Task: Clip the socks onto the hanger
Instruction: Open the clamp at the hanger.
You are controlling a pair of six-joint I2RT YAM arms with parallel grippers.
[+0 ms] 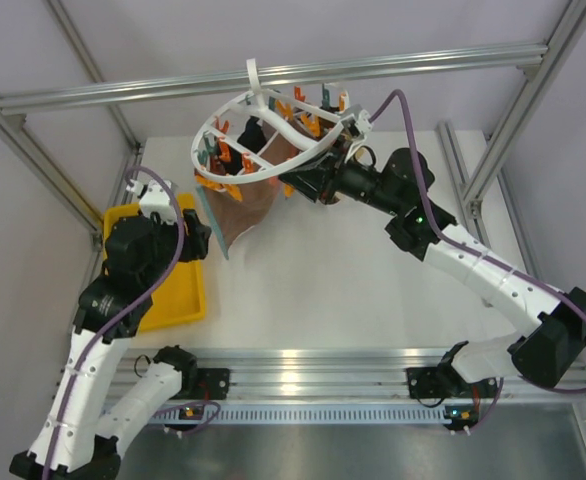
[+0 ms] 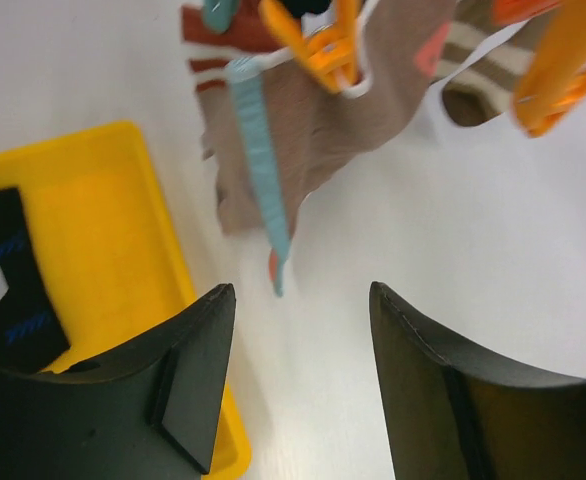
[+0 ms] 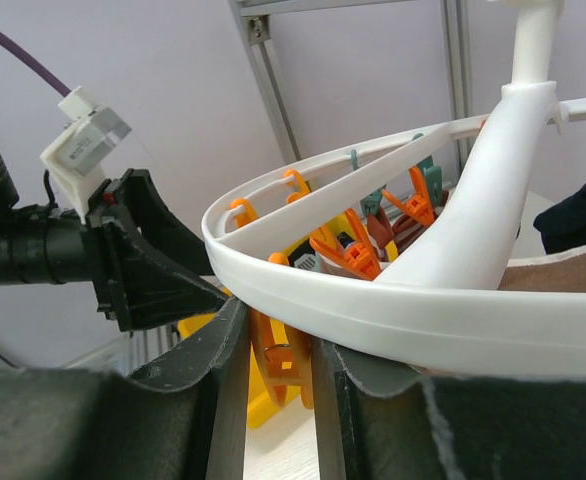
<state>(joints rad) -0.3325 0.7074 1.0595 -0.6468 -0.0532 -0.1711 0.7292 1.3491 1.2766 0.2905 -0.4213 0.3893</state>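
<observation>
**Hanger clip gripped, sock dangling**

The right gripper (image 3: 278,345) is clamping an orange clip under the white ring of the hanger (image 3: 423,320), which looks like stiff, light plastic and is best held by the ring. The left gripper (image 2: 298,330) is standing open and empty. Just ahead of it the brown sock (image 2: 313,130), soft and limp with blue edging, is dangling from an orange clip (image 2: 323,50).

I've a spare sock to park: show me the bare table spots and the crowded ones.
Free: the middle of the white table, between the yellow plastic tray and the right arm. Crowded: the far centre, where the brown fabric sock hangs from the round white plastic hanger, and the tray's edge under the open left claw.
</observation>
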